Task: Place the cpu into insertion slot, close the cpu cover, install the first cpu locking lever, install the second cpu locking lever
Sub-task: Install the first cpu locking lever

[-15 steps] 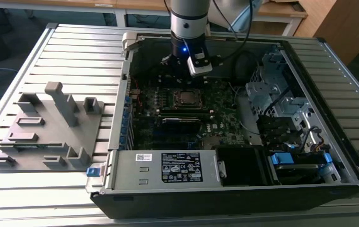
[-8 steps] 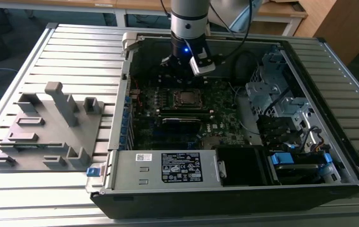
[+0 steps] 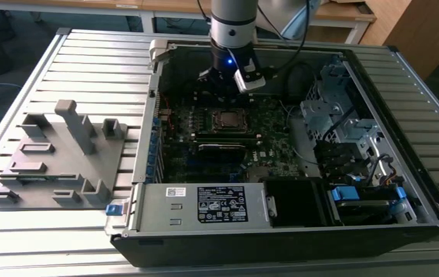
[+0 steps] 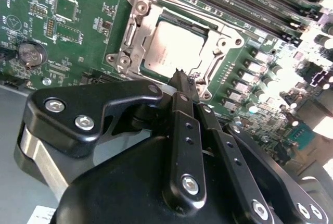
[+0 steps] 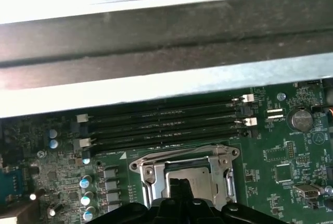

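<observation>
Claw fingers together, empty, tips just above cover edge. Chip seated in socket, cover down. Judgement: press lever gently, stay off chip.

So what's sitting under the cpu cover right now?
Through the cpu cover's window the cpu's silver top shows, seated in the insertion slot. The socket beneath is hidden, and the end effector blocks the cpu's near edge.
</observation>
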Robot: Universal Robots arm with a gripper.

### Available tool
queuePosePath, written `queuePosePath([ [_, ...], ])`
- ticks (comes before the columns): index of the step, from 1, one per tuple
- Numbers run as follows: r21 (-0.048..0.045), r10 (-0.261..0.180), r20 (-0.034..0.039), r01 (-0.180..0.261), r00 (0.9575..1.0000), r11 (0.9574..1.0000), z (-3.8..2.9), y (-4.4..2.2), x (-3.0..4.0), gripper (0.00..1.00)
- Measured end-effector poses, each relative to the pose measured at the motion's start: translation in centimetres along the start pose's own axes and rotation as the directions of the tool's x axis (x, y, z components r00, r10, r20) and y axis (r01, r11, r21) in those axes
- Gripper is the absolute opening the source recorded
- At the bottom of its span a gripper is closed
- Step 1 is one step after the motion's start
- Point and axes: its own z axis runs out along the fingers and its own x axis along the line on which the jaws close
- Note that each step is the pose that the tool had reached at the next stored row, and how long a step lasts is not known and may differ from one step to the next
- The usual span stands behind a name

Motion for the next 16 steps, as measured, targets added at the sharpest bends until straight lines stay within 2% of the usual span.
queuePosePath([
  [4, 0.0002, 0.0, 0.0, 0.0, 1.0, 1.0, 0.11, 0.06, -0.42, 0.1],
  [8, 0.0003, 0.0, -0.0001, 0.0, 1.0, 1.0, 0.17, 0.05, -0.54, 0.1],
  [16, -0.0012, 0.0, -0.0002, 0.0, 1.0, 1.0, 0.25, -0.65, -0.69, 0.1],
])
